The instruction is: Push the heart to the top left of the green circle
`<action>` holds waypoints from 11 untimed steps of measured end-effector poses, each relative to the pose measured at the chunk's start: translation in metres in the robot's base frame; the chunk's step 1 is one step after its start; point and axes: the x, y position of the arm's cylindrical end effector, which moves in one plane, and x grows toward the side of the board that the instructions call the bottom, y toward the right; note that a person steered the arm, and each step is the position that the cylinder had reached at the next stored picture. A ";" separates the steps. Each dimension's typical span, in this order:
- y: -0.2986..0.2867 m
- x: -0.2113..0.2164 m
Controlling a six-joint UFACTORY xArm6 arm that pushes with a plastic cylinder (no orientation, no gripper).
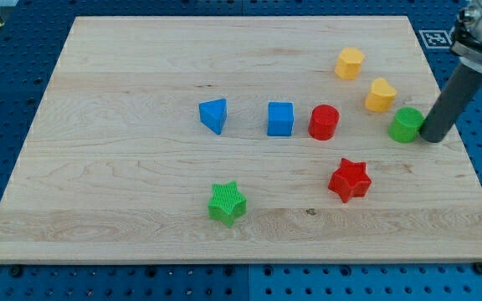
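Task near done, by the look; yellow heart (381,95) close off green circle (406,124) toward table (141,67) top left, near right edge; tip (433,138) touching circle's right side; no claw, nothing held; perhaps small nudge left.

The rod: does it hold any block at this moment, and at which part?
Nothing is held; the rod cannot grasp. My tip stands right beside the green circle, on its right in the view. The yellow heart lies free at the circle's upper left.
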 end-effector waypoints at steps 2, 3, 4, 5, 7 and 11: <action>-0.019 -0.001; 0.013 -0.002; 0.023 -0.030; 0.020 -0.063; -0.021 -0.072; 0.033 -0.093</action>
